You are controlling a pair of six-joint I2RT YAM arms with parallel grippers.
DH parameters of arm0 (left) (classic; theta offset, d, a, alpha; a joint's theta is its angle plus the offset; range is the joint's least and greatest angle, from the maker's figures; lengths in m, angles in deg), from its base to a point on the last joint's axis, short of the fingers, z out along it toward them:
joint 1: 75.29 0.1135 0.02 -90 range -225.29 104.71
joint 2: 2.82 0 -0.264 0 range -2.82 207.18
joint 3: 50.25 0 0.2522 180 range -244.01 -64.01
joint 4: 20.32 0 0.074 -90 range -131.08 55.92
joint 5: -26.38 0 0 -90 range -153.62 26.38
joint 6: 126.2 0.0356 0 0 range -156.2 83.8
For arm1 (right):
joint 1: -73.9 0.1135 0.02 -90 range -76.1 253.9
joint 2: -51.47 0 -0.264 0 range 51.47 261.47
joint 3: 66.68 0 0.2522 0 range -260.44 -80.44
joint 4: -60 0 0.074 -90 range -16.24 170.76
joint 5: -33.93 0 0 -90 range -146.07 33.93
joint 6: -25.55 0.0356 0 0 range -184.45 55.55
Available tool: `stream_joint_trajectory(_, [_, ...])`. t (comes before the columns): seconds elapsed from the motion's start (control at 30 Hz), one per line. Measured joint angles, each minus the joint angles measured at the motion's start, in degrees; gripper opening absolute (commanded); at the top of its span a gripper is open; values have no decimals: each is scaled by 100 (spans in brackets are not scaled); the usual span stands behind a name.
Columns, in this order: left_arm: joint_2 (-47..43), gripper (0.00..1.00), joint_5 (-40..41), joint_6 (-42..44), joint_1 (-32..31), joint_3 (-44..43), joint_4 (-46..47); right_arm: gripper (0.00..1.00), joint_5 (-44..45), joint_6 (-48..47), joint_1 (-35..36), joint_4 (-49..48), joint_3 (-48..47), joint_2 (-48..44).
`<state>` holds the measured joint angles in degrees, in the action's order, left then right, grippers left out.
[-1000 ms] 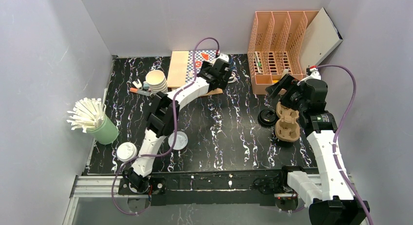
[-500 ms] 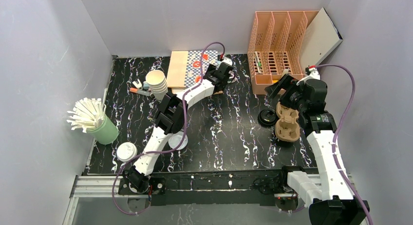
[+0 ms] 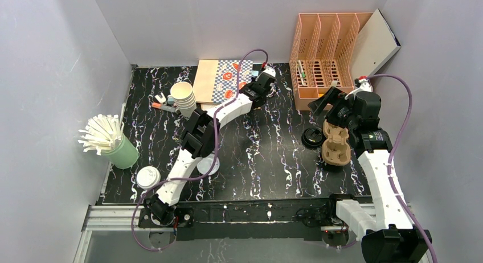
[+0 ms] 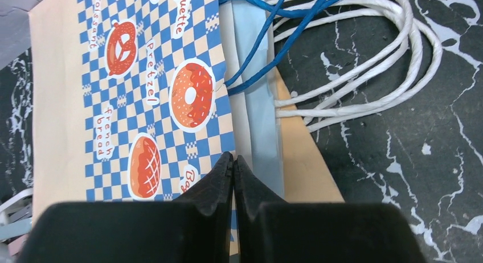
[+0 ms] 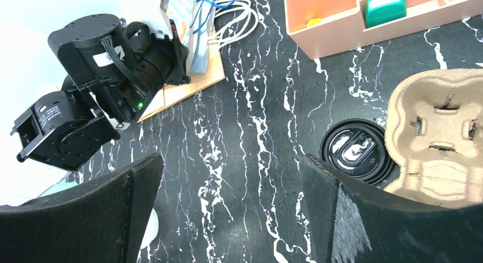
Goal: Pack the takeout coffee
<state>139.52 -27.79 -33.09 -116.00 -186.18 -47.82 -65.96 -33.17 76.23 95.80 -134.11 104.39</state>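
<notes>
Overhead and wrist views of the marbled black table (image 3: 273,155). The left gripper (image 4: 233,163) reaches to the far middle of the table. Its fingers are pressed together, with their tips over the blue-checked face of a paper bag (image 4: 142,103) that lies flat. The left wrist view does not show whether a sheet of the bag is caught between them. White twisted handles (image 4: 364,64) and blue cord handles (image 4: 267,41) trail from the bag's mouth to the right.

The right gripper (image 5: 228,177) has its fingers spread wide, with nothing between them. It hangs over the right side of the table, just near of a peach desk organizer (image 3: 324,52). A brown pulp cup carrier (image 3: 336,143) lies below it and slightly nearer. A black lid (image 3: 312,138) rests against the carrier's left edge.

On the left stand stacked cream cups (image 3: 183,98) at the far side and a light green holder of white straws (image 3: 119,149) nearer. A white lid (image 3: 148,176) lies near the front edge.

The takeout coffee cannot be made out in any of the three views, so its position relative to either gripper cannot be told.
</notes>
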Motion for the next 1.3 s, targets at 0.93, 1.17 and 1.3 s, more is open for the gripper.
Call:
stream_joint_trajectory(0.93, [-4177, 0, -1617, -1429, -448, 3073, -59, 87, -1781, 1766, 748, -2400, 472, 2409])
stream_joint_trajectory(1.17, [-4660, 0, -2133, -1858, -446, 3930, 133, 94, -1744, 2111, 953, -3344, 472, 2415])
stream_joint_trajectory(1.3, [-4787, 0, -2304, -1967, -446, 4052, 190, 91, -1683, 2190, 1123, -3609, 472, 2415])
